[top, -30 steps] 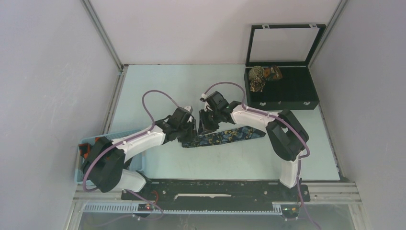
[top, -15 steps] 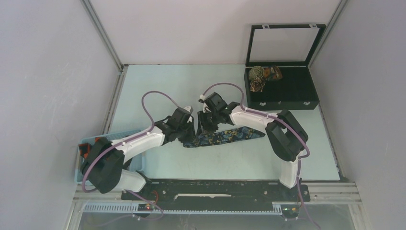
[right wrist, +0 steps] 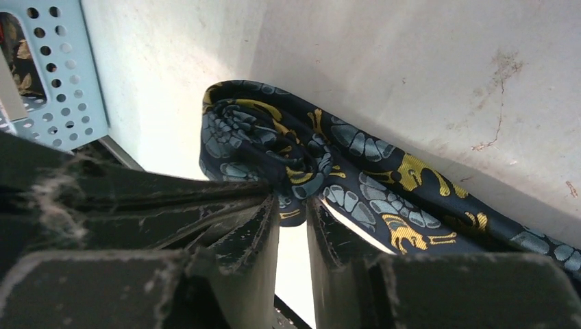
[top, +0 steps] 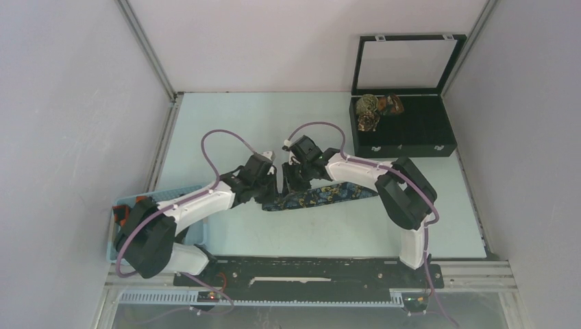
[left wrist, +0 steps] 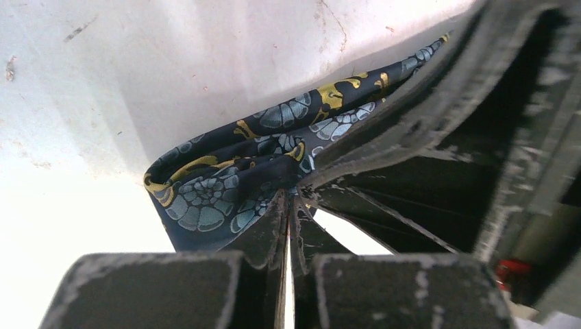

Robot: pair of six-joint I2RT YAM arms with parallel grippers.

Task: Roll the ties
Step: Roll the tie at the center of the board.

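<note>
A dark navy tie (top: pixel 327 195) with yellow and pale blue figures lies across the middle of the table, its left end folded into a loose coil (right wrist: pixel 260 137). My left gripper (top: pixel 275 194) is at that end, shut on the fabric of the fold (left wrist: pixel 226 185), and its jaws (left wrist: pixel 290 200) meet with almost no gap. My right gripper (top: pixel 294 186) comes in from the other side, nose to nose with the left one. Its jaws (right wrist: pixel 293 205) stand narrowly apart with a lip of the coil pinched between the tips. The tie's tail (right wrist: pixel 425 205) runs off to the right.
A black case (top: pixel 430 134) with its lid raised stands at the back right, with rolled ties (top: pixel 371 110) in its left compartments. A pale blue perforated tray (top: pixel 197 235) sits at the near left under the left arm; its corner (right wrist: pixel 62 75) shows beside the coil.
The left gripper has closed onto the tie's folded end. The right wrist has crept slightly left and closer to the left one, and the right gripper's gap has narrowed a little.
</note>
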